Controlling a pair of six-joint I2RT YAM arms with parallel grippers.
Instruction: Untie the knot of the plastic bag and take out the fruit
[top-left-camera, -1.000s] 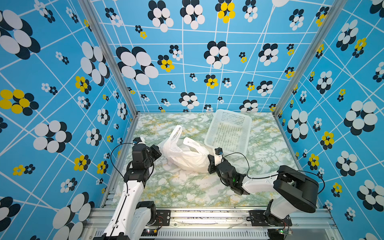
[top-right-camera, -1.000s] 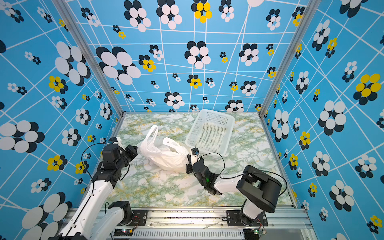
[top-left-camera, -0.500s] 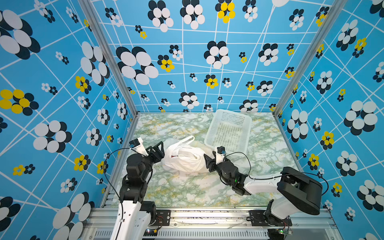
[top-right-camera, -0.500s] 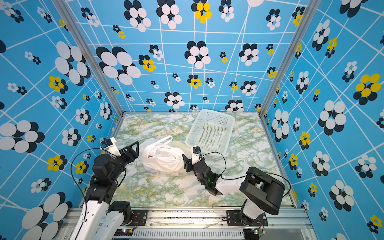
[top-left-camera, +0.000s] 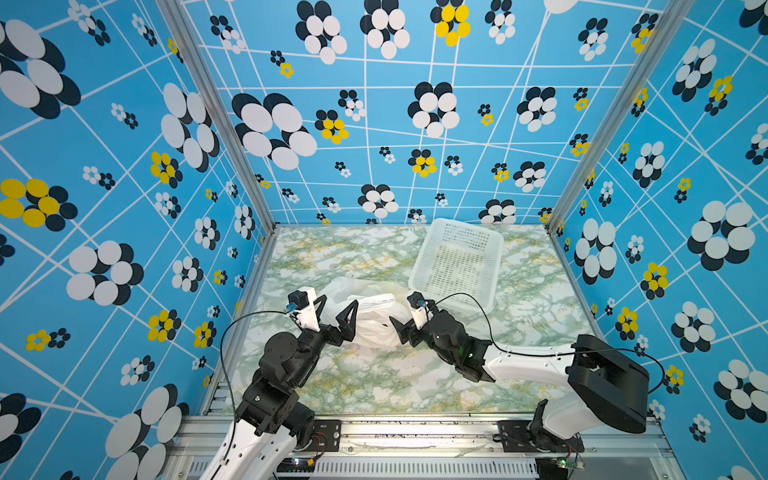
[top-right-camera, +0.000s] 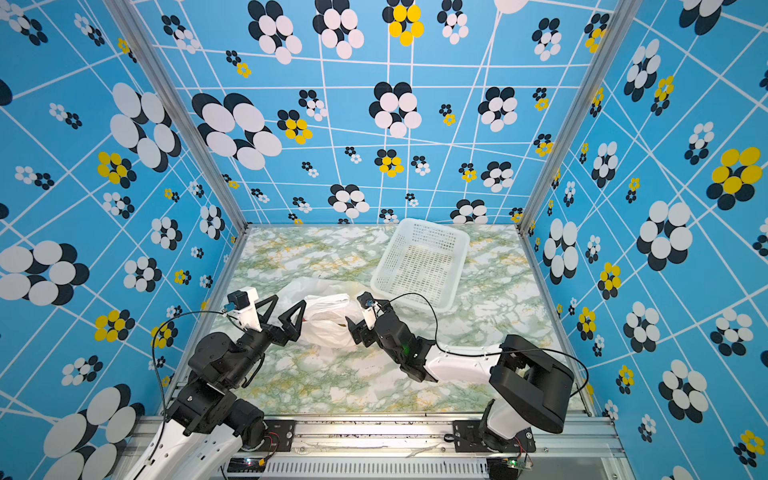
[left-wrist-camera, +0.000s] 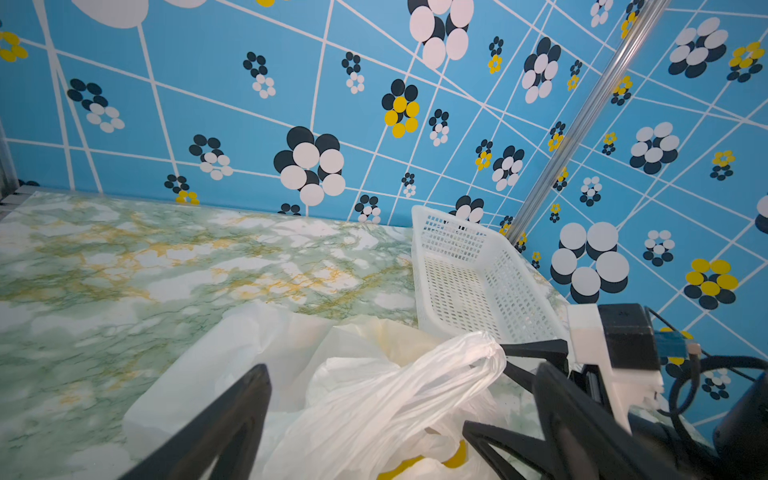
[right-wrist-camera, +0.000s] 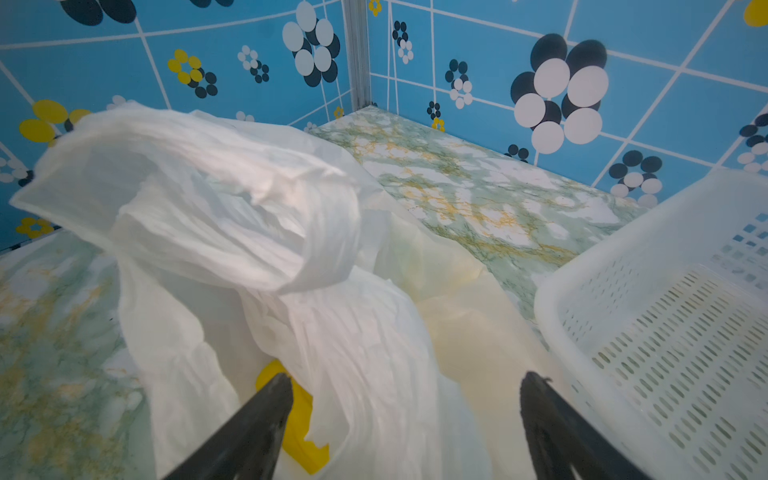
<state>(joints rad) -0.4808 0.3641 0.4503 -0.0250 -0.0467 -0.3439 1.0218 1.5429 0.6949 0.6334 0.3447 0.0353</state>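
Table (top-left-camera: 395, 374): green-and-white marbled top.
Plastic bag (top-left-camera: 374, 322): lies crumpled on the table, left of centre in both top views, directly between the two grippers. The white film is slack and partly flattened towards the back wall.
Handles: one broad loop (right-wrist-camera: 199, 199) arches over the bag body. A second, bunched into a narrow twist (left-wrist-camera: 478, 349), points towards the right arm. Whether the two are tied together cannot be told.
Fruit (right-wrist-camera: 303, 432): inside the bag. Only a yellow piece shows at the mouth in the right wrist view, and a yellow sliver (left-wrist-camera: 455, 453) in the left wrist view. The rest is hidden by the film, so no count is possible.
Left gripper (top-left-camera: 340, 300): at the bag's left end, fingers (left-wrist-camera: 232, 415) spread wide. Bag film lies in the gap and neither finger is seen pressing it.
Right gripper (right-wrist-camera: 407, 378): at the bag's right end, well above the table, fingers (right-wrist-camera: 257, 415) wide apart. One tip is in front of the yellow fruit, the other is on the basket's side, and nothing is clamped.
Basket (top-left-camera: 465, 235): white and perforated, standing upright behind and to the right of the bag. Its near corner is just beside the film; contact cannot be determined.
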